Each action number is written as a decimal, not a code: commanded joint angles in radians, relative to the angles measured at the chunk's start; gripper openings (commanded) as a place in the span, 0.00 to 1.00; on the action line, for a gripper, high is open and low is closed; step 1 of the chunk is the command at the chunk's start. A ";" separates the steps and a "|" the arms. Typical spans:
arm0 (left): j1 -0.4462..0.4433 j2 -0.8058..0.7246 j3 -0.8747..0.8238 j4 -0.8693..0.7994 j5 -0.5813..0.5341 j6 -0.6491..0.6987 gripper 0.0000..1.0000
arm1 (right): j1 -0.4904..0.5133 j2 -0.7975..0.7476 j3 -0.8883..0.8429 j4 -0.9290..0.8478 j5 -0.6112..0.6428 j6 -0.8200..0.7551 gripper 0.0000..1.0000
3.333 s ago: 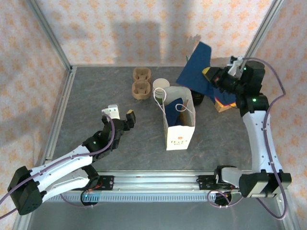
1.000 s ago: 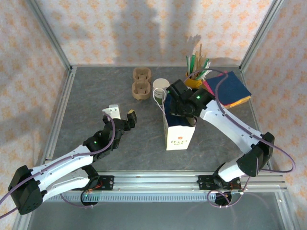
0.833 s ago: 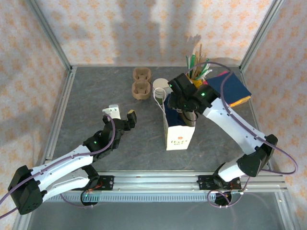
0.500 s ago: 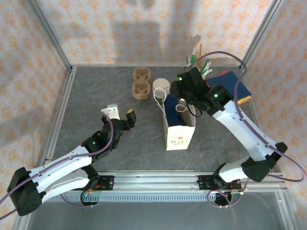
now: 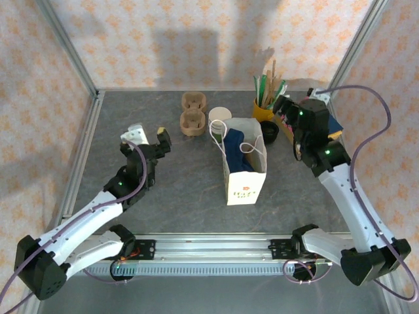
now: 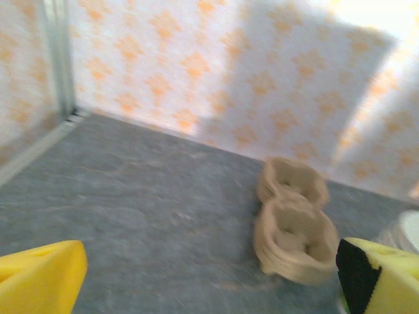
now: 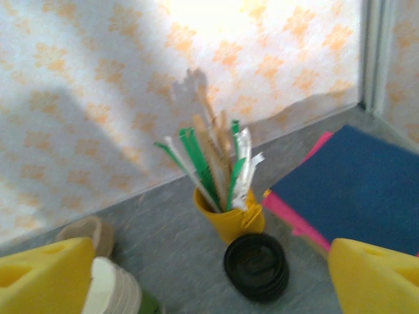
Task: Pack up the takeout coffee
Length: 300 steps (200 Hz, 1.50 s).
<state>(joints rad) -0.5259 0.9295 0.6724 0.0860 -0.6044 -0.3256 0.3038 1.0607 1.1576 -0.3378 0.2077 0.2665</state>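
Grey stone-patterned table (image 5: 131, 104) inside an aluminium frame (image 5: 65, 42), with orange-patterned wallpaper (image 5: 196, 39) running behind and along both sides. I am seeing a white paper bag (image 5: 247, 183) standing upright near the middle, mouth open, with a blue napkin (image 5: 233, 140) lying inside. I cannot tell where the takeout coffee is sitting, as the bag's depth is lying in shadow.

At the back a yellow cup (image 7: 229, 222) is holding straws and stirrers (image 7: 209, 170). A squat stack of black lids (image 7: 255, 265) is sitting just in front of it, and blue and pink napkins (image 7: 353, 183) are lying to its right. A stack of white cups (image 5: 220, 116) is standing just behind the bag, with two brown cup carriers (image 6: 294, 235) resting to its left.

The left gripper (image 5: 148, 136) is hovering over bare table with fingers spread, grasping nothing. The right gripper (image 7: 209, 278) is hanging near the yellow cup, likewise released
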 commanded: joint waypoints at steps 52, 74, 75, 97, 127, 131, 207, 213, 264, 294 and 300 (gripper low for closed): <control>0.288 0.128 -0.231 0.533 -0.039 0.209 0.99 | -0.165 -0.045 -0.591 0.653 0.063 -0.068 1.00; 0.315 0.225 -0.291 0.684 -0.078 0.267 0.99 | -0.174 -0.012 -0.760 0.914 0.079 -0.112 1.00; 0.317 0.229 -0.293 0.692 -0.081 0.269 0.99 | -0.175 -0.009 -0.766 0.924 0.078 -0.114 1.00; 0.366 0.309 -0.331 0.770 -0.095 0.254 0.99 | -0.190 0.064 -0.834 1.050 0.080 -0.137 1.00; 0.448 0.385 -0.394 0.852 -0.071 0.184 0.99 | -0.204 0.169 -0.927 1.264 0.058 -0.206 1.00; 0.456 0.395 -0.403 0.867 -0.065 0.181 1.00 | -0.206 0.177 -0.935 1.280 0.056 -0.209 1.00; 0.503 0.516 -0.502 1.231 0.307 0.241 0.99 | -0.219 0.417 -1.010 1.691 -0.067 -0.313 1.00; 0.515 0.543 -0.505 1.275 0.326 0.243 0.99 | -0.219 0.456 -1.030 1.773 -0.092 -0.328 1.00; 0.544 0.603 -0.494 1.294 0.459 0.247 0.99 | -0.233 0.465 -0.941 1.606 -0.127 -0.318 1.00; 0.543 0.603 -0.492 1.295 0.454 0.251 0.99 | -0.233 0.458 -0.939 1.594 -0.129 -0.317 1.00; 0.542 0.606 -0.496 1.307 0.454 0.253 0.99 | -0.233 0.460 -0.939 1.597 -0.129 -0.317 1.00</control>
<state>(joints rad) 0.0139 1.5284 0.1680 1.3224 -0.1795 -0.0944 0.0772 1.5234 0.2073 1.2533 0.0883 -0.0357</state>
